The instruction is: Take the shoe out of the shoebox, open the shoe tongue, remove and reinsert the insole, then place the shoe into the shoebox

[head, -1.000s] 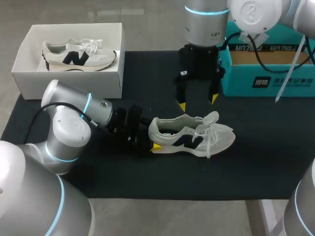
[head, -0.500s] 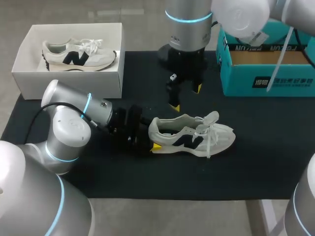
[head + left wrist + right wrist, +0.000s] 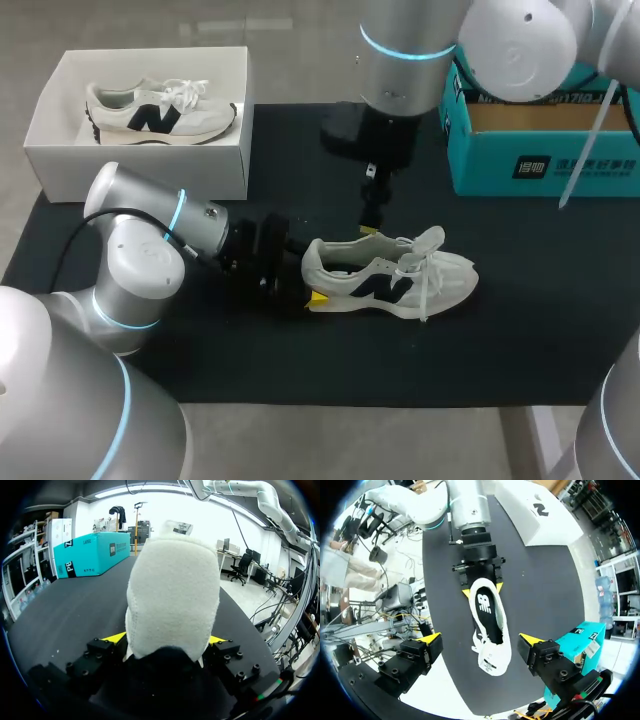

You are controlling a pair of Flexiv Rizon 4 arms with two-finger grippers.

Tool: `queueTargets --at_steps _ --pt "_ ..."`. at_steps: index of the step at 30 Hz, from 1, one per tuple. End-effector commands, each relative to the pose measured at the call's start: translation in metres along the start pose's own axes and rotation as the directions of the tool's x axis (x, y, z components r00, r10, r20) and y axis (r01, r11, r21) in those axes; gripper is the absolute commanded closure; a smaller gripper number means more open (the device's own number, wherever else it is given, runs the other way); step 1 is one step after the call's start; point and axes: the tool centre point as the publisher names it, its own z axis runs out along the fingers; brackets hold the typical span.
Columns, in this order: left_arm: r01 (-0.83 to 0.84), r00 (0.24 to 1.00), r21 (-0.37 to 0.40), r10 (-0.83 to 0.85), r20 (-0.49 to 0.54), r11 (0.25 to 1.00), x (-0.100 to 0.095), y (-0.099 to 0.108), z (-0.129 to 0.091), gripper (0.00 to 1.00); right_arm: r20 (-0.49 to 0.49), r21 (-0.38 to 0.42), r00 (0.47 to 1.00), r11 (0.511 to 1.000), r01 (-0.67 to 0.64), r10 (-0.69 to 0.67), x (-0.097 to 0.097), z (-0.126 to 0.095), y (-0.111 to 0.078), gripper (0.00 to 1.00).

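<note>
The shoe (image 3: pixel 390 272) sits upright on its sole on the black desk (image 3: pixel 520 320), out of the box, toe toward my right. Its dark insole (image 3: pixel 485 611) shows through the opening. My left gripper (image 3: pixel 167 639) is clamped on the heel, one yellow tip against each side. My right gripper (image 3: pixel 481 640) hangs well above the shoe's opening, fingers spread wide and holding nothing. Well apart, at the desk's far left corner, the white shoebox (image 3: pixel 150 165) holds a second shoe (image 3: pixel 160 110). A teal box (image 3: pixel 545 165) stands at the far right.
</note>
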Motion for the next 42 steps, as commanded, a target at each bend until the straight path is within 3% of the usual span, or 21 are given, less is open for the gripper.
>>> queueTargets --at_steps 1,9,15,16,17,18,19,25,42 --pt "0.0 1.0 -0.002 0.0 -0.001 1.0 -0.002 0.002 0.001 1.0 0.003 -0.087 0.996 0.992 0.088 -0.088 0.001 0.002 -0.008 0.0" --pt "0.0 1.0 -0.002 0.0 -0.001 1.0 -0.002 0.002 0.001 1.0 0.003 -0.087 0.996 0.992 0.088 -0.088 0.001 0.002 -0.008 0.0" --pt "0.0 1.0 -0.002 0.0 -0.001 1.0 -0.002 0.002 0.001 1.0 -0.001 -0.064 0.991 0.989 0.137 -0.137 -0.01 0.01 0.011 0.0" --pt "0.0 1.0 -0.002 0.0 -0.001 1.0 -0.002 0.002 0.001 1.0 -0.004 -0.065 0.991 0.989 0.136 -0.136 -0.011 0.013 0.013 0.51" --pt "0.0 1.0 -0.002 0.0 -0.001 1.0 -0.002 0.002 0.001 1.0 -0.006 -0.065 0.99 0.988 0.137 -0.138 -0.012 0.016 0.014 0.65" --pt "0.0 1.0 -0.002 0.0 -0.001 1.0 -0.002 0.002 0.001 1.0 -0.006 -0.064 0.99 0.988 0.139 -0.14 -0.012 0.018 0.016 0.88" --pt "0.0 1.0 -0.002 0.0 -0.001 1.0 -0.002 0.002 0.001 1.0 -0.008 -0.072 0.989 0.986 0.147 -0.148 -0.013 0.021 0.018 1.0" --pt "0.0 1.0 -0.002 0.0 -0.001 1.0 -0.002 0.002 0.001 1.0 -0.054 -0.09 0.966 0.965 0.247 -0.253 -0.013 0.044 0.028 1.0" --pt "0.0 1.0 -0.002 0.0 -0.001 1.0 -0.002 0.002 0.001 1.0 -0.054 -0.09 0.966 0.965 0.247 -0.253 -0.013 0.044 0.028 1.0"
